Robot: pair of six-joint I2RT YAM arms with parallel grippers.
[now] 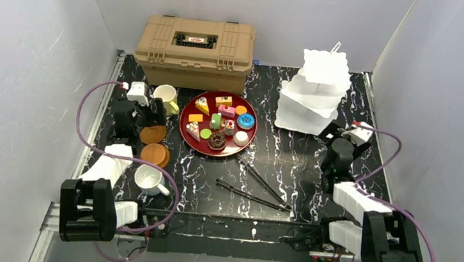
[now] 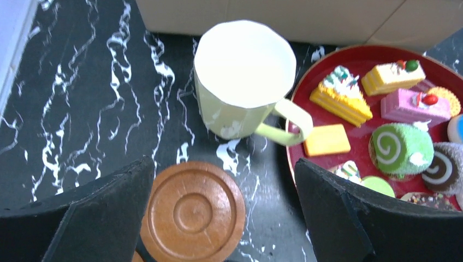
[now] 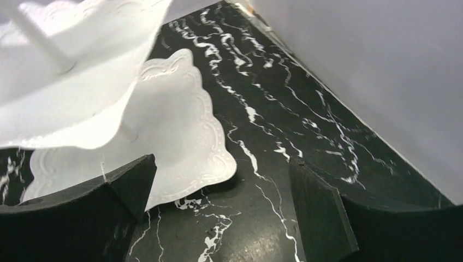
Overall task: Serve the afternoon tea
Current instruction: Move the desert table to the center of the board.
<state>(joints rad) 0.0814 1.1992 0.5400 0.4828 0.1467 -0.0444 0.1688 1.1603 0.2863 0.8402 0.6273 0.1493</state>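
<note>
Jaws, both wide and empty: left wrist sees saucer (image 2: 192,210) and mug (image 2: 240,76), right only stand (image 3: 180,136).

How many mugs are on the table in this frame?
2. The pale-yellow mug stands just left of the round dark-red tray; the white mug sits at front left, near the left arm's base. None looks hidden.

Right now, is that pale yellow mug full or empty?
Empty, it seems: the left wrist view looks down into the pale-yellow mug, showing only pale inside.
</note>
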